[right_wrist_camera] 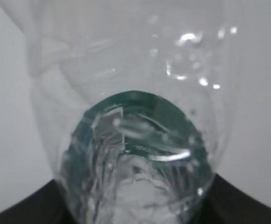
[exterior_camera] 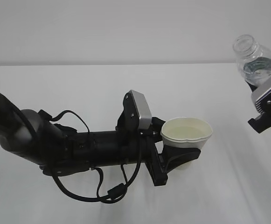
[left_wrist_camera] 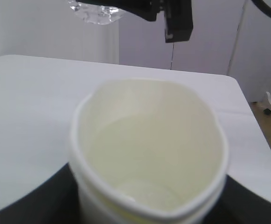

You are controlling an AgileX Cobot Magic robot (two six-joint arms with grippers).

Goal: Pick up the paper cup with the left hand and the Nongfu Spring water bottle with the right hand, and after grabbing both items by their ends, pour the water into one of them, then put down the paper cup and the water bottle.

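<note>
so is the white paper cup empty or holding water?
Holding water: the white paper cup shows a clear liquid surface partway up its cream inside, below the rim.

A white table (exterior_camera: 79,84) stands before a pale wall (exterior_camera: 102,28), with panelled partitions (left_wrist_camera: 210,46) beyond.

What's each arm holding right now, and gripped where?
Left gripper holds the paper cup around its lower body. Right gripper holds the water bottle by its lower end, neck up.

exterior: high slant over table (exterior_camera: 79,93) | wrists: close-up | shared: paper cup (exterior_camera: 186,133)
</note>
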